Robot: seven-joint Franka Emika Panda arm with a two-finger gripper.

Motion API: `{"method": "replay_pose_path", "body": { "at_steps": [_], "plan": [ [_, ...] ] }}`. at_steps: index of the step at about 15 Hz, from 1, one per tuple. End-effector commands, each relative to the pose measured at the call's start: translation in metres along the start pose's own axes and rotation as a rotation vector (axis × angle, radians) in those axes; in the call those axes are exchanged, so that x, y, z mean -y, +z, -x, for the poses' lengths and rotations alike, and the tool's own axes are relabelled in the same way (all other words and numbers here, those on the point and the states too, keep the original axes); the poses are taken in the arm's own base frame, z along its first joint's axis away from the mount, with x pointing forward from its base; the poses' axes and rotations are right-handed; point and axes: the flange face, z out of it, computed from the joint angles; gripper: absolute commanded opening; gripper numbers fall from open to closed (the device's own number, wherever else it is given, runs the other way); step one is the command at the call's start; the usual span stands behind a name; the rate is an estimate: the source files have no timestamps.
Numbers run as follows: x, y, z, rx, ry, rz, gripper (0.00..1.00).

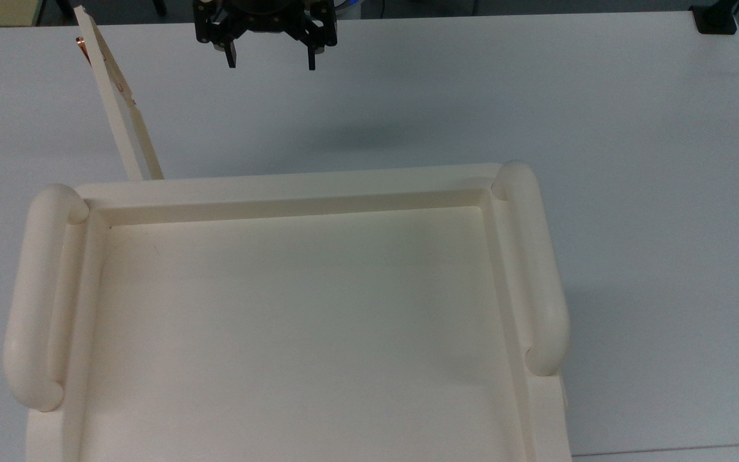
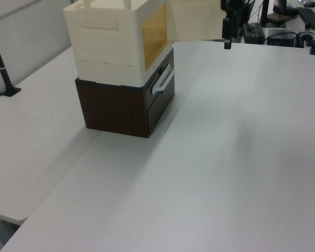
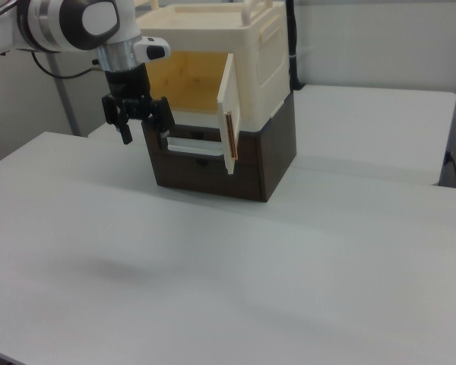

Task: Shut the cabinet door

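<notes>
**Cabinet door ajar, hand open above the table**

Top view — the cabinet (image 1: 292, 308) takes up the lower part of the frame, its recessed tray top flanked by thick rounded rails (image 1: 36, 301). The cabinet door (image 1: 119, 102) stands swung out from the top view's left front corner, seen edge-on as a thin cream strip running up and left, with a small copper handle (image 1: 81, 46) near its far end. The hand (image 1: 271, 63) hangs at the top edge, to the right of the door's outer end and apart from it; its two black fingers are spread with nothing between them. A soft shadow lies on the white table (image 1: 600, 128) below it.

Left view — the cabinet sits on a dark brown drawer unit (image 2: 123, 107). The hand (image 2: 227, 37) shows at the top, above the table.

Right view — the door (image 3: 229, 112) stands open, exposing a yellowish interior. The hand (image 3: 140, 122) hovers at the right view's left of the cabinet front, fingers parted, clear of the door.
</notes>
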Motion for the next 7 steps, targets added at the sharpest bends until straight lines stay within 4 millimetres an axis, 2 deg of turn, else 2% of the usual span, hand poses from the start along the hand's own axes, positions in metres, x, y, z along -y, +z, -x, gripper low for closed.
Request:
{"method": "replay_pose_path", "body": {
  "at_steps": [1,2,5,7],
  "plan": [
    [0.0002,-0.0008,0.0079,-0.01,-0.009,-0.009,0.9],
    [0.0002,-0.0008,0.0079,-0.01,-0.009,-0.009,0.82],
    [-0.0023,-0.0011,0.0075,-0.014,-0.01,-0.01,0.38],
    [-0.0023,-0.0011,0.0075,-0.014,-0.01,-0.01,0.17]
  ]
}}
